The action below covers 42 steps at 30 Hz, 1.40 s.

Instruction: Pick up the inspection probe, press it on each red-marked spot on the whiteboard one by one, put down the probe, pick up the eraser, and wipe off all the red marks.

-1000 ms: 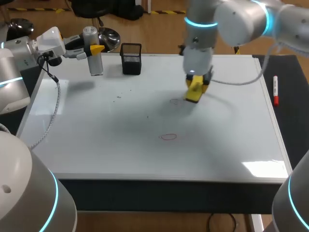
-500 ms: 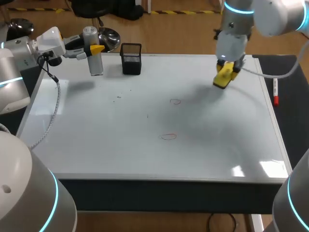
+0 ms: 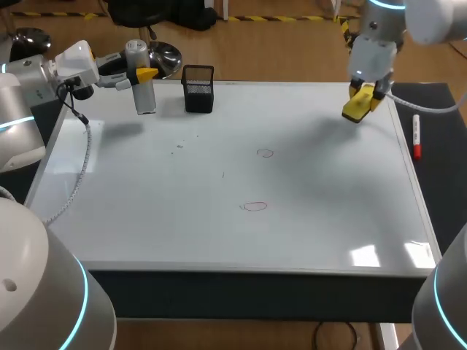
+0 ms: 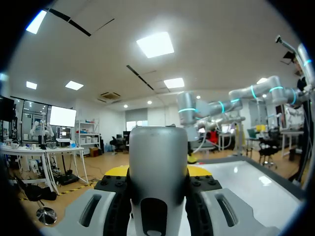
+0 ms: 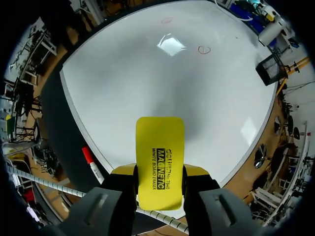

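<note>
The right claw (image 3: 364,95) clamps a flat yellow eraser (image 5: 160,147) with rounded corners, held in the air over the far right corner of the glossy whiteboard (image 3: 182,233). Two thin red outlines show on the board: an oval mark (image 3: 255,206) and a small circle (image 3: 265,153). At the far left, the left claw (image 3: 137,73) grips the smooth grey cylindrical inspection probe (image 3: 144,96), near a black mesh cup (image 3: 198,88).

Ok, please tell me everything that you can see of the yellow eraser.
The eraser is a flat, bright yellow block with rounded corners and black print on one face; it looks like plastic. The right gripper is shut on it, holding its two long sides near one end. It hangs tilted above the far right corner of the whiteboard, apparently not touching it.
</note>
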Each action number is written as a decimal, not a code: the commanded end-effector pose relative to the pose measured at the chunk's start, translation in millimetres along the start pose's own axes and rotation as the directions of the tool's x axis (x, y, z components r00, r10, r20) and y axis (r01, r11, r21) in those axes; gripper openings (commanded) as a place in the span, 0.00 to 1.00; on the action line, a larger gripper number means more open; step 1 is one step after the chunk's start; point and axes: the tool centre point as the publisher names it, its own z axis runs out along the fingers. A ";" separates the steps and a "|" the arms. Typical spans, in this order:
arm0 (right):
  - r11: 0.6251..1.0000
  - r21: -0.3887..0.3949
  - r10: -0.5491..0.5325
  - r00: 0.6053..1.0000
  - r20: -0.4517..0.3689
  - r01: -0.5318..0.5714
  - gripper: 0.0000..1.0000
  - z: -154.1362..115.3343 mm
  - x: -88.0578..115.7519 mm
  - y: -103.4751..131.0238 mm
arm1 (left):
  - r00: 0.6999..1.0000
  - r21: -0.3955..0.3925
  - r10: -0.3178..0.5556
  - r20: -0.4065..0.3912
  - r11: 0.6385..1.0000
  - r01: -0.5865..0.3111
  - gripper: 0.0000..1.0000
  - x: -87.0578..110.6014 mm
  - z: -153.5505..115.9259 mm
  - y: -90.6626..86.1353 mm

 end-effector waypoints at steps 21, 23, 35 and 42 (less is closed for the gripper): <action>1.000 -0.020 0.024 1.000 0.000 -0.024 0.00 -2.0 -4.6 -21.0 | 1.000 0.000 0.002 0.004 1.000 -0.002 0.00 1.1 0.6 -1.0; 1.000 -0.020 0.024 1.000 0.000 -0.024 0.00 -2.0 -4.6 -21.0 | 1.000 0.000 0.002 0.004 1.000 -0.002 0.00 1.1 0.6 -1.0; 1.000 -0.020 0.024 1.000 0.000 -0.024 0.00 -2.0 -4.6 -21.0 | 0.999 -0.007 0.023 -0.049 1.000 -0.023 0.00 18.5 19.4 -2.7; 1.000 -0.020 0.024 1.000 0.000 -0.024 0.00 -2.0 -4.6 -21.0 | 0.984 0.000 0.052 -0.169 0.999 -0.053 0.00 57.3 63.8 -5.9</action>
